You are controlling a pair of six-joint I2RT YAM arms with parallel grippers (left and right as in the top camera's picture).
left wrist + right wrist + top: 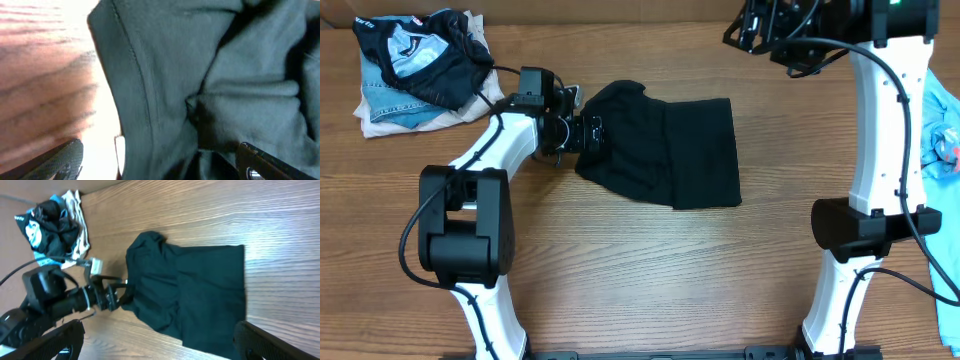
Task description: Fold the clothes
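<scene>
On table [620, 260]: black T-shirt [680, 150]; L tool [598, 133] spread wide at edge.

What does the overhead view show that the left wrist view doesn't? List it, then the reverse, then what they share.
Only overhead: the black T-shirt's whole outline, flat on one side and bunched on the other; the pile of other clothes at a far table corner; light blue fabric at the edge beside the right arm.
Only left wrist: the stitched hem and creases up close, with the left gripper open wide over the shirt's edge.
Both: the black T-shirt on the wooden table.
</scene>
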